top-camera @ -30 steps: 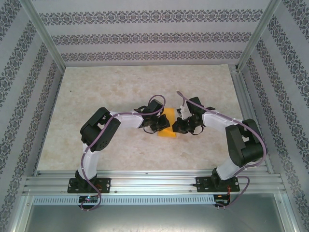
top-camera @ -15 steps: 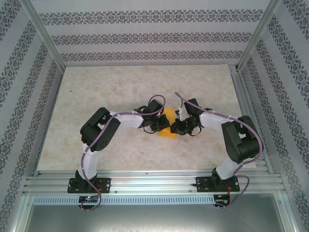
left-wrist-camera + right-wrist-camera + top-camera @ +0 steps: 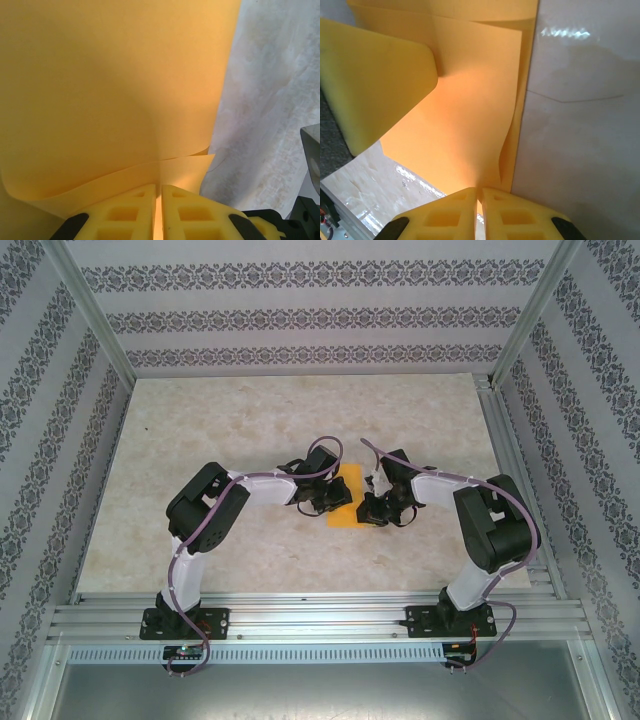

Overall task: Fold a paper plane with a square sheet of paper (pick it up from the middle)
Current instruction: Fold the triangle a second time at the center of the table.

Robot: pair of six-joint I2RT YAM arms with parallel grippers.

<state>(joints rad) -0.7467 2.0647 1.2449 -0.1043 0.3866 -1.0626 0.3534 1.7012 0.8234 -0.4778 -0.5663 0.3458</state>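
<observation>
**A:** At the middle of the table (image 3: 200, 440), a touch nearer its near edge than its far one, there's the sheet of paper (image 3: 344, 516), caught between the two arms!

**B:** And both are touching it. The left gripper (image 3: 158, 212) has its yellow fingers pressed together on one edge of the paper, with a layer curling up just above them.

**A:** Not quite the same on the other side. The right gripper (image 3: 479, 207) just rests at the opposite edge, two layers meeting right at its tips.

**B:** Why work from both sides? My read is that one holds the sheet fast while the other brings a flap over and sets the crease. Paper this thin would slide or buckle otherwise.

**A:** It looks doubled over, no pointed dart yet, so I'd call this the early folds.

**B:** Any tray or box in play?

**A:** None to speak of. The bare table lies under the paper, and the left gripper's pinch is all that may hold anything.
</observation>
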